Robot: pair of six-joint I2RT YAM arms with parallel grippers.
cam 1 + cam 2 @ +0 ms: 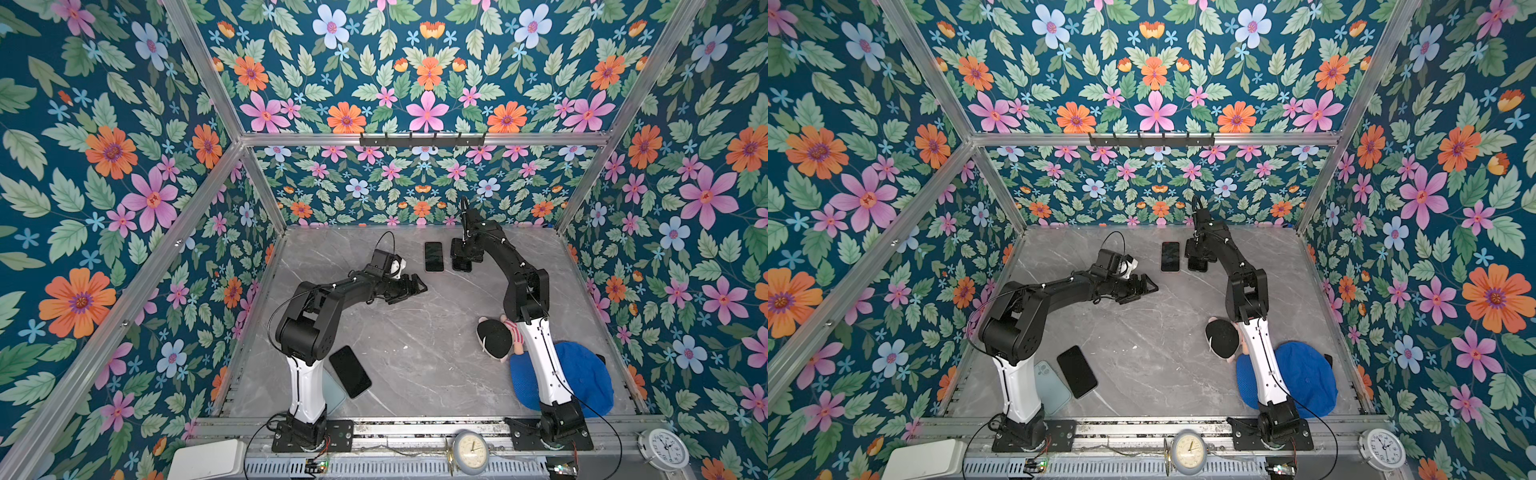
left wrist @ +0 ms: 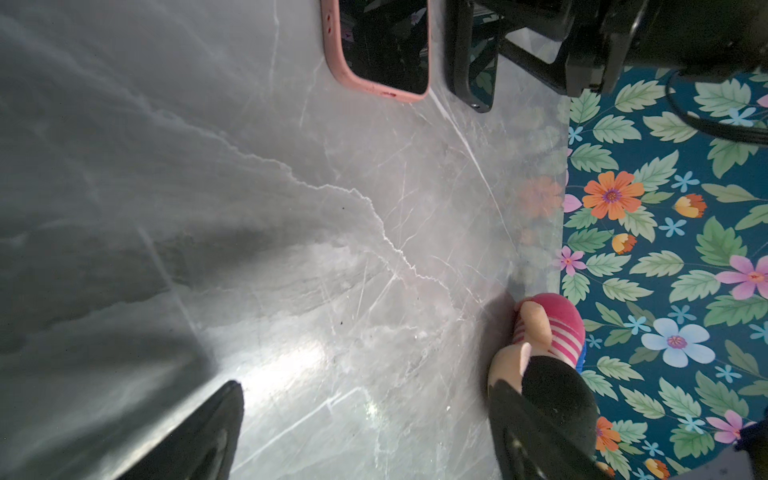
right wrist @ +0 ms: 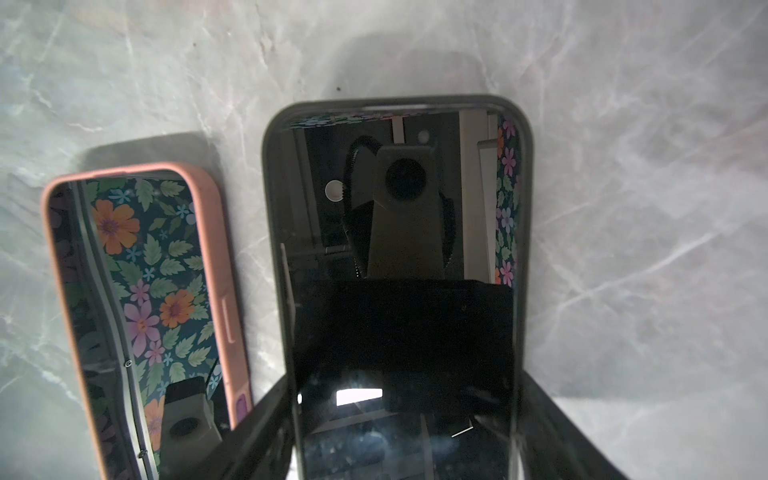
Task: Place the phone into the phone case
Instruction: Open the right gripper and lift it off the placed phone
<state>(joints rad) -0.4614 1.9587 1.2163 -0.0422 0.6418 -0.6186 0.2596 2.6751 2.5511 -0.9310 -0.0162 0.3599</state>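
The right arm [image 1: 509, 255] is stretching to the back of the worktop [image 1: 415, 353], right pincer [image 3: 405, 382] pinching the phone [image 3: 399, 232] by its long sides; the phone is lying flat, pointing front-to-back. The left pincer [image 1: 410, 291] is hovering spread.

Grey marble tabletop [image 1: 436, 332]; floral wallpaper walls [image 1: 104, 166] on three sides of it; aluminium frame [image 1: 291, 138]; black hook rail [image 1: 422, 141] above its far edge.

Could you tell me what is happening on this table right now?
The right gripper straddles a dark-cased phone lying at the far side of the table, beside a pink-cased phone; whether it grips is unclear. The left gripper hovers open and empty mid-table. A black phone lies by the left arm, next to what looks like a pale blue case.
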